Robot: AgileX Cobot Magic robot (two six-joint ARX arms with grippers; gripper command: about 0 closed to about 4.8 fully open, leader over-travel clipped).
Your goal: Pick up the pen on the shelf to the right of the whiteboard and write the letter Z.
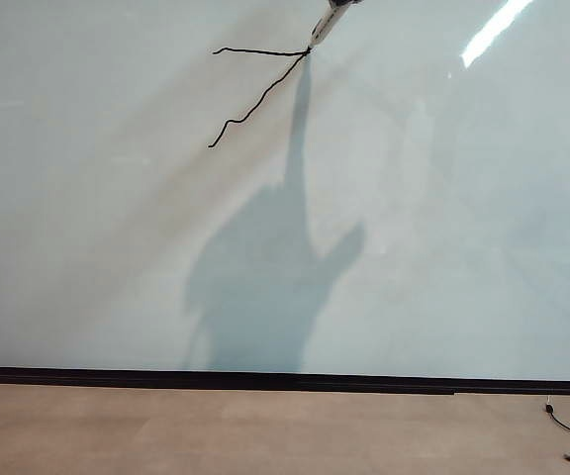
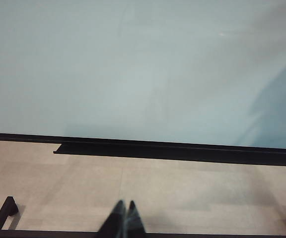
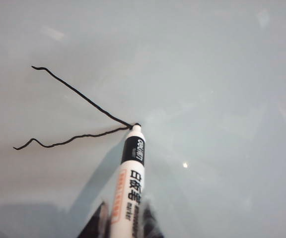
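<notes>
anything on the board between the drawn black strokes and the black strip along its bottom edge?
Nothing solid: bare glossy whiteboard between the black strokes and black strip, only the arm's shadow, in the exterior view.

slim, glossy black fingers on the left hand (image 2: 123, 218); equally dark, tapered ones on the right hand (image 3: 124, 225)

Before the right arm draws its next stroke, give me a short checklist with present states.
1. Slim white marker pen clamped in the right gripper: ok.
2. Dark tip touching the glossy pale whiteboard: ok, as far as the right wrist view shows.
3. Hand-drawn black letter Z complete: not ok; only two strokes meet at the tip.
4. Tip placed where the third stroke should begin: not ok.
5. Left gripper shut, low, away from the writing: ok.
</notes>
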